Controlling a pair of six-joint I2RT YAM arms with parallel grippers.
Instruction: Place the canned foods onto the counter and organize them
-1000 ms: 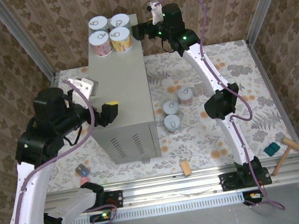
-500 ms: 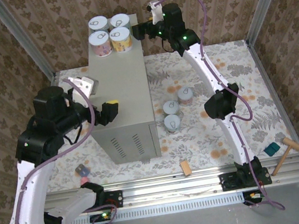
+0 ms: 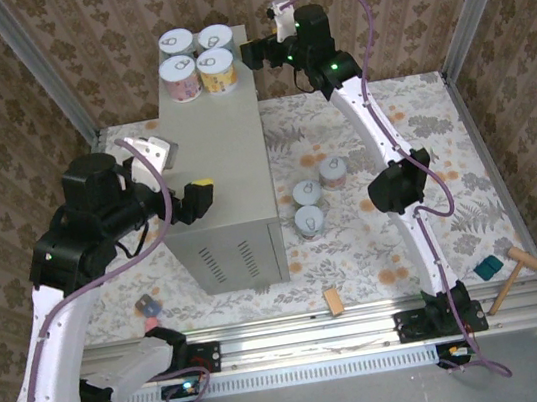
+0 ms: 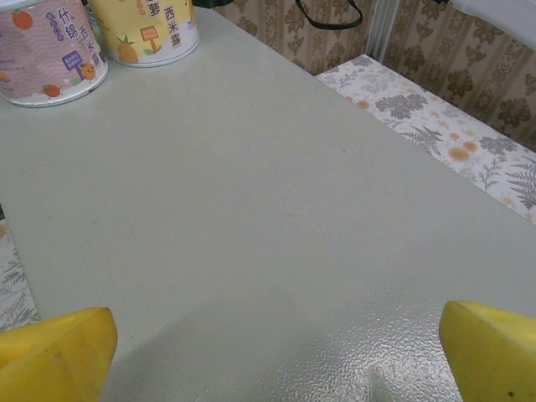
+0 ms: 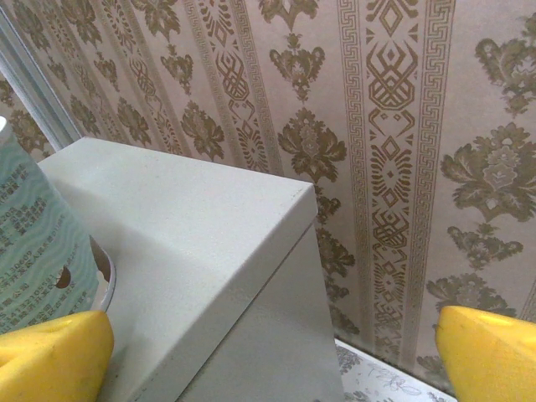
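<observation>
The counter (image 3: 222, 157) is a tall grey box. Several cans stand in a square on its far end, among them a pink one (image 3: 179, 76) and a yellow one (image 3: 216, 69). Three more cans (image 3: 307, 193) stand on the floral floor to its right. My left gripper (image 3: 198, 199) hovers open over the counter's near left part, with nothing between its yellow fingertips (image 4: 54, 356). The left wrist view has the pink can (image 4: 50, 50) and yellow can (image 4: 146, 29) far ahead. My right gripper (image 3: 252, 54) is open beside the counter's far right corner (image 5: 193, 243), a pale blue can (image 5: 38, 260) just left of its fingertip.
A wooden block (image 3: 334, 300), a teal piece (image 3: 486, 268) and a small mallet (image 3: 510, 276) lie near the front rail. A small grey and pink object (image 3: 147, 306) lies left of the counter. Patterned walls close in on three sides.
My right gripper has drawn back slightly to the right, away from the cans on the counter. The left arm has barely moved.
</observation>
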